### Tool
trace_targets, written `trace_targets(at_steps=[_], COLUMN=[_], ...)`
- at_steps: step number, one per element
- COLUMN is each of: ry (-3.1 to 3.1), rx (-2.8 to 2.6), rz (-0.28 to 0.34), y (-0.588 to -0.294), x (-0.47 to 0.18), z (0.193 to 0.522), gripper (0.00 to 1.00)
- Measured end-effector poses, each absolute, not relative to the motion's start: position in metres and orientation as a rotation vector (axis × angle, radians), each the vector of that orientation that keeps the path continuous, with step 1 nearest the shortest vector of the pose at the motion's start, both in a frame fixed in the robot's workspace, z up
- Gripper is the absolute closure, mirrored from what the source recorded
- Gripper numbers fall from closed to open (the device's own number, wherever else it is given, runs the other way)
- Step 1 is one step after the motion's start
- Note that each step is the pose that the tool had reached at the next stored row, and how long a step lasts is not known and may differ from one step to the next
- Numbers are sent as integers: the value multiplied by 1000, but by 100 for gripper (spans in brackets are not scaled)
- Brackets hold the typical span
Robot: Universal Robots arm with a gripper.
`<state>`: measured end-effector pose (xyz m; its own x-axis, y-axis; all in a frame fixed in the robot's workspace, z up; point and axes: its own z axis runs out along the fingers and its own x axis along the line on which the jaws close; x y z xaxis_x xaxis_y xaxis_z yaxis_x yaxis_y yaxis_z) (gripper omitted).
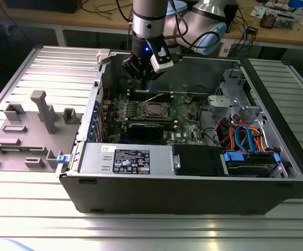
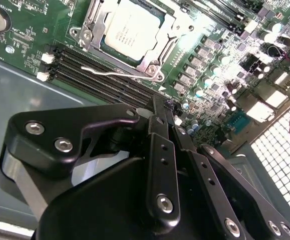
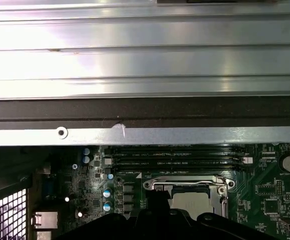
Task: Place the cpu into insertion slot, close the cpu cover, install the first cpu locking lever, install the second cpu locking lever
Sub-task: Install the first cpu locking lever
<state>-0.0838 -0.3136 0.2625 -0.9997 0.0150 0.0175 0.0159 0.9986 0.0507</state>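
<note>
cpu (image 1: pixel 155 110) sits mid-frame in the exterior view with the cpu cover (image 2: pixel 93 25) down over it, so guessing you're on the first locking lever (image 2: pixel 109 73), whose loose wire needs a careful press-and-hook from your empty, pinched-together gripper (image 2: pixel 165 106) hovering nearby.

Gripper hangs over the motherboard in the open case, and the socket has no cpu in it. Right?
No. The cpu already sits in the socket, framed by the cover, as the second wrist view shows. The gripper does hang over the motherboard in the open case.
</note>
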Motion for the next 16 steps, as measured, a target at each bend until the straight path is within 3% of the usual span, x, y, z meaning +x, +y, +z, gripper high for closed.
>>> trace_targets(at_steps=[3, 16], ry=[-3120, -3119], rx=[-11, 49], rz=[-145, -122], y=[-314, -314], x=[-84, -79], z=[262, 257], gripper=[89, 89])
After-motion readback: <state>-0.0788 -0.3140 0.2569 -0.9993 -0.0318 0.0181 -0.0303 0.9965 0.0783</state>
